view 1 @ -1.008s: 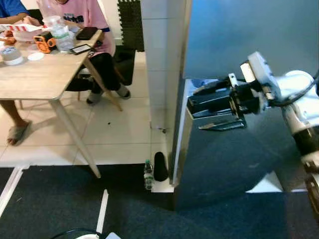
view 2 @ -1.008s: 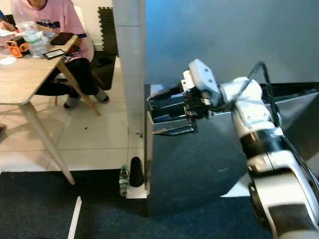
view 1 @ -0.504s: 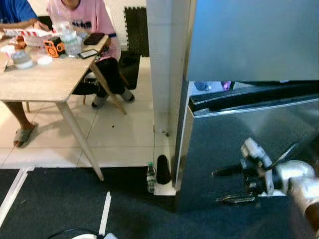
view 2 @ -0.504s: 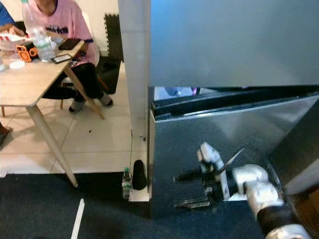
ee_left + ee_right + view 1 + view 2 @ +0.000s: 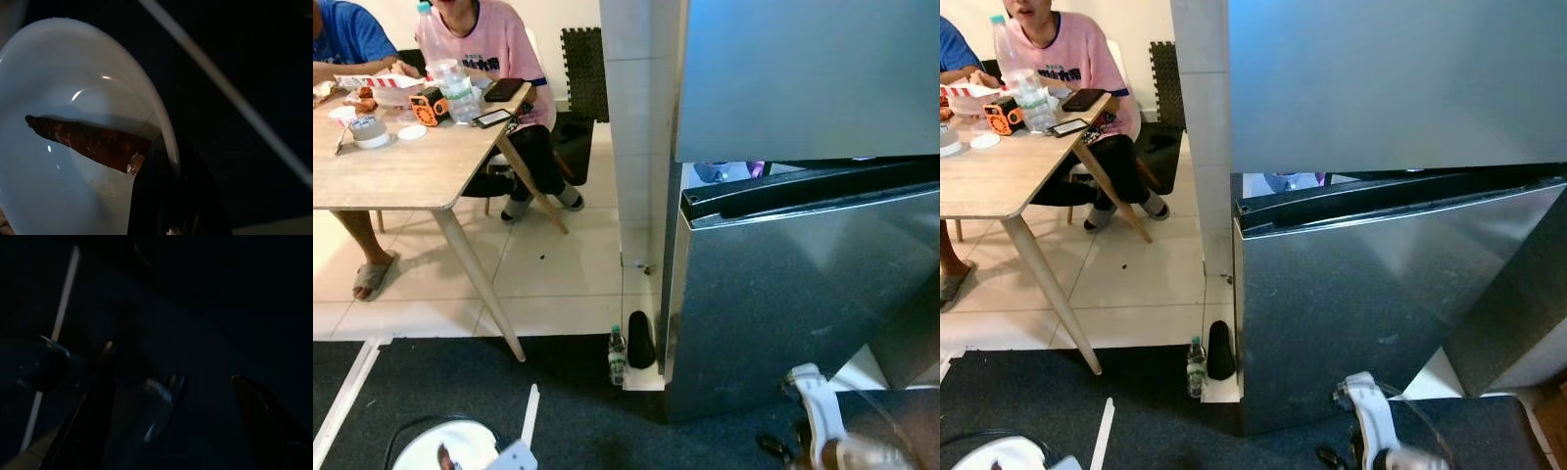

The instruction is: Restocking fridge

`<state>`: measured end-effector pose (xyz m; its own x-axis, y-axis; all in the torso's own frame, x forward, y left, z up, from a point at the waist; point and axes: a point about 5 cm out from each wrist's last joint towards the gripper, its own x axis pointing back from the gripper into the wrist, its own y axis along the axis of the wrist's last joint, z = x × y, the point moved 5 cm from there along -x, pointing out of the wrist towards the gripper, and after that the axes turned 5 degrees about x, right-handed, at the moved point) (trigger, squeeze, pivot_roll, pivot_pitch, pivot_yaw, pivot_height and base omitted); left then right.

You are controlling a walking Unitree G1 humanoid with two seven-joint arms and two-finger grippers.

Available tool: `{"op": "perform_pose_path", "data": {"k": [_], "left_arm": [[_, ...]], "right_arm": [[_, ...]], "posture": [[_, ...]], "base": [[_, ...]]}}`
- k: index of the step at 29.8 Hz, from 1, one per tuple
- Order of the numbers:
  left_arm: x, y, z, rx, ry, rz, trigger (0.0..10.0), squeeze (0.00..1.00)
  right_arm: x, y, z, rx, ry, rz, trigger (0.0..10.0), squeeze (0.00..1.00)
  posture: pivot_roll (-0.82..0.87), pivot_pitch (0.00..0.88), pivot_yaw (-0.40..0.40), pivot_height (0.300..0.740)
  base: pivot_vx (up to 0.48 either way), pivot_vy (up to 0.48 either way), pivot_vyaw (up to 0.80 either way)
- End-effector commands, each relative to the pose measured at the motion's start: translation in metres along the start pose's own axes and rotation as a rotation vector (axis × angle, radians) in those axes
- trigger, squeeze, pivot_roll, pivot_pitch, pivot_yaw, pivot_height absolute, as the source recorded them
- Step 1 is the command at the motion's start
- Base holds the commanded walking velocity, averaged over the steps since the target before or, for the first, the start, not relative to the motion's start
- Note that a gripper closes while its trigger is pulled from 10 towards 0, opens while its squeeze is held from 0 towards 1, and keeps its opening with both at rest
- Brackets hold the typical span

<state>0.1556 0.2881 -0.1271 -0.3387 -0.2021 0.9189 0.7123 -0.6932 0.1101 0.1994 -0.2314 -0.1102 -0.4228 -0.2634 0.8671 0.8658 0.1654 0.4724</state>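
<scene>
Left gripper (image 5: 161,196) holds a white plate (image 5: 73,147) low over the dark carpet, its black fingers pinched on the rim; a dark reddish-brown piece of food (image 5: 88,139) lies across the plate's middle, one end touching the rim at the fingers. From the head the plate's edge (image 5: 445,443) shows at the bottom, near a white strip (image 5: 527,416) on the floor.

Right gripper hangs low in front of the fridge's lower door (image 5: 793,294), its white wrist (image 5: 813,421) at the bottom edge of the head views; I cannot tell how its fingers stand, since its own camera is nearly black.

That lower door stands slightly ajar, a gap along its top edge under the upper door (image 5: 803,78), and something blue and purple peeks through at the gap's left end. A small bottle (image 5: 617,354) and a dark object (image 5: 641,340) stand on the floor at the fridge's left corner. People sit at a wooden table (image 5: 401,176) well apart.

Risks as I judge them: the one-sided rim grip could let the plate tip and the food slide off, and a step forward could knock the bottle.
</scene>
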Motion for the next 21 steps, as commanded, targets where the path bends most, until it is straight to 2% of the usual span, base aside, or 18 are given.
{"op": "perform_pose_path", "data": {"k": [1,2,3,6,8,9,10,11,13,15,16,18,21], "left_arm": [[0.002,0.001,0.017,-0.047,0.048,-0.010,10.0,0.00],[0.002,0.001,0.017,-0.047,0.048,-0.010,10.0,0.00],[0.004,0.013,0.039,-0.069,0.117,-0.049,10.0,0.00],[0.009,0.040,0.063,-0.075,0.199,-0.134,10.0,0.00],[0.010,0.047,0.067,-0.075,0.214,-0.156,10.0,0.00],[0.012,0.060,0.073,-0.078,0.231,-0.199,10.0,0.00],[0.015,0.077,0.078,-0.116,0.248,-0.251,10.0,0.00],[0.015,0.077,0.078,-0.116,0.248,-0.251,10.0,0.00],[0.021,0.104,0.083,-0.198,0.273,-0.330,10.0,0.00],[0.025,0.121,0.086,-0.242,0.294,-0.371,10.0,0.00],[0.025,0.121,0.086,-0.242,0.294,-0.371,10.0,0.00],[0.029,0.139,0.088,-0.257,0.312,-0.413,10.0,0.00],[0.033,0.153,0.089,-0.254,0.318,-0.452,10.0,0.00]], "right_arm": [[-0.001,-0.004,-0.002,-0.052,-0.042,-0.014,10.0,0.00],[-0.001,-0.004,-0.002,-0.052,-0.042,-0.014,10.0,0.00],[-0.003,-0.017,-0.005,-0.115,-0.131,-0.004,10.0,0.00],[-0.003,-0.030,-0.008,-0.140,-0.219,0.026,10.0,0.00],[-0.003,-0.032,-0.009,-0.144,-0.231,0.031,10.0,0.00],[-0.002,-0.035,-0.010,-0.154,-0.257,0.039,10.0,0.00],[-0.002,-0.040,-0.011,-0.158,-0.280,0.055,10.0,0.00],[-0.002,-0.040,-0.011,-0.158,-0.280,0.055,10.0,0.00],[-0.001,-0.048,-0.010,-0.151,-0.297,0.084,10.0,0.00],[-0.001,-0.056,-0.007,-0.131,-0.291,0.111,10.0,0.00],[-0.001,-0.056,-0.007,-0.131,-0.291,0.111,10.0,0.00],[-0.002,-0.062,-0.004,-0.120,-0.282,0.129,10.0,0.00],[-0.001,-0.066,-0.003,-0.109,-0.280,0.138,10.0,0.00]], "posture": [[0.00,0.020,0.033,0.740],[0.00,0.020,0.033,0.740],[-0.01,0.016,0.044,0.740],[-0.02,0.014,0.050,0.740],[-0.02,0.014,0.050,0.740],[-0.02,0.010,0.052,0.740],[-0.02,0.010,0.052,0.740],[-0.02,0.010,0.052,0.740],[-0.02,0.005,0.049,0.740],[-0.03,0.002,0.047,0.740],[-0.03,0.002,0.047,0.740],[-0.03,0.000,0.043,0.740],[-0.03,0.000,0.043,0.740]], "base": [[0.000,0.000,0.00],[0.000,0.000,0.00],[0.000,0.000,0.00],[0.000,0.000,-0.25],[0.000,0.000,-0.76],[0.000,0.000,-0.76],[0.000,0.000,-0.76],[0.000,0.000,-0.76],[0.000,0.000,-0.76],[0.000,0.000,-0.76],[0.000,0.000,-0.76],[0.000,0.000,-0.67],[0.000,0.000,0.00]]}}
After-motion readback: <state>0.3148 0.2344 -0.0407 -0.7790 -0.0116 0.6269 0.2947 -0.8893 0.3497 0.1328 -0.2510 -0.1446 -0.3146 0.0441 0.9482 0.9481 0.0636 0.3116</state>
